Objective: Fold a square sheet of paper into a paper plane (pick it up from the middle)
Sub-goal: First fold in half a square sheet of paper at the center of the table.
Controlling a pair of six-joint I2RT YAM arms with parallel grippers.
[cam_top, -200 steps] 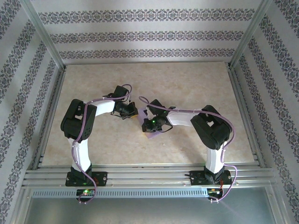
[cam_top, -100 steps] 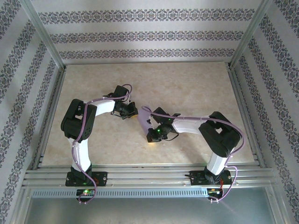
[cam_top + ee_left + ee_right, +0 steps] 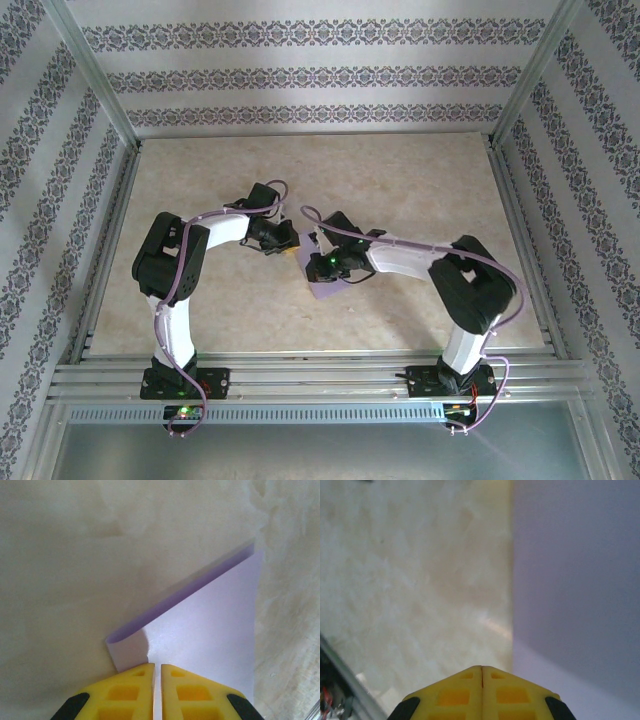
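Observation:
The square sheet of paper (image 3: 326, 291) is pale lavender and partly folded over, lying mid-table between the two arms. In the left wrist view the paper (image 3: 210, 625) forms a pointed flap with a curled fold along its upper left. My left gripper (image 3: 155, 666) has its yellow fingers nearly together at the paper's near edge, and the paper runs into the thin gap. In the top view the left gripper (image 3: 291, 243) sits at the sheet's upper left. My right gripper (image 3: 481, 668) is shut and holds nothing, its tips just left of the straight edge of the paper (image 3: 575, 580). In the top view the right gripper (image 3: 314, 277) hangs over the sheet.
The marbled beige tabletop (image 3: 420, 190) is ringed by aluminium rails (image 3: 300, 375) and patterned walls. The two wrists are close together at the centre. A rail and wiring (image 3: 335, 700) show at the lower left of the right wrist view.
The right gripper swept toward the near edge over the paper, then came back up to where it was. The left arm barely moved; its jaws eased apart very slightly.

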